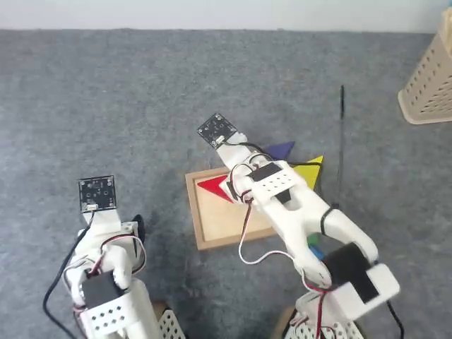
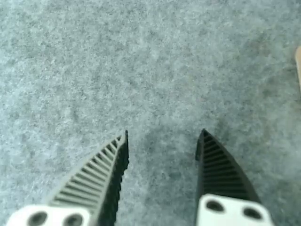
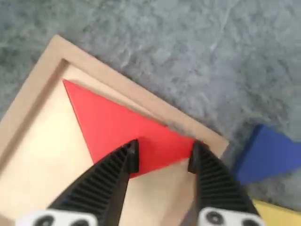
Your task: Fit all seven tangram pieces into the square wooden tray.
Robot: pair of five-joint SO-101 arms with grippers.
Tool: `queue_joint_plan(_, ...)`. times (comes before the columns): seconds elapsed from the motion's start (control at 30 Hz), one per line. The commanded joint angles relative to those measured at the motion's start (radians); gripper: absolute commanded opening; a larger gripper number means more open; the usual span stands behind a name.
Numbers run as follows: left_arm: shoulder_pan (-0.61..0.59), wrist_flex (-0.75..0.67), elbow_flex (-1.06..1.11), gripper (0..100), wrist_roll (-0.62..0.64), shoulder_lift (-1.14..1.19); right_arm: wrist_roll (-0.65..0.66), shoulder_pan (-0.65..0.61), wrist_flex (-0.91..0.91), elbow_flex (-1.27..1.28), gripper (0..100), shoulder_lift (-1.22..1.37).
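The square wooden tray (image 1: 196, 219) lies on grey carpet between the arms, and its rim (image 3: 141, 101) also shows in the right wrist view. A red triangle (image 3: 117, 127) lies flat inside, along the far rim, one point in a corner; the high view shows the red triangle (image 1: 212, 187) too. My right gripper (image 3: 163, 157) hovers open over the triangle's near edge, and red shows past both fingertips. Outside the tray's right side lie a blue piece (image 3: 268, 150) and a yellow piece (image 3: 277, 214). My left gripper (image 2: 162, 146) stands open over bare carpet.
In the high view the blue piece (image 1: 281, 148) and yellow piece (image 1: 311, 168) lie to the right of the tray. Small green and blue bits (image 1: 314, 247) peek out beside the right arm. A thin black rod (image 1: 342, 141) lies to the right, and a beige basket (image 1: 431, 78) stands at far right.
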Motion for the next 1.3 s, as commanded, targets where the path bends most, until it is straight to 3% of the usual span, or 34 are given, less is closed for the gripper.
queue_joint_plan(0.0, 0.005, 0.003, -0.005, 23, 0.009, -0.012, -0.008, 0.016, 0.101, -0.028, 19.9, -0.214)
queue_joint_plan(0.1, 0.005, 0.003, -0.005, 23, 0.009, -0.012, -0.012, 0.051, 0.194, -0.028, 19.9, -0.344)
queue_joint_plan(0.2, 0.005, 0.003, -0.005, 23, 0.009, -0.012, -0.025, 0.168, 0.216, -0.026, 19.9, -0.404)
queue_joint_plan(0.37, 0.005, 0.003, -0.005, 23, 0.009, -0.012, -0.287, 0.380, 0.143, -0.034, 19.8, -0.274)
queue_joint_plan(0.73, 0.005, 0.003, -0.005, 23, 0.009, -0.012, -0.681, 0.383, 0.156, -0.209, 20.0, 0.091)
queue_joint_plan(0.9, 0.005, 0.003, -0.005, 23, 0.009, -0.012, -0.697, 0.406, 0.343, -0.354, 20.3, 0.147)
queue_joint_plan(1.17, 0.005, 0.003, -0.005, 23, 0.009, -0.012, -0.697, 0.390, 0.378, -0.437, 20.5, 0.282)
queue_joint_plan(1.27, 0.005, 0.003, -0.005, 23, 0.009, -0.012, -0.698, 0.390, 0.430, -0.474, 26.5, 0.309)
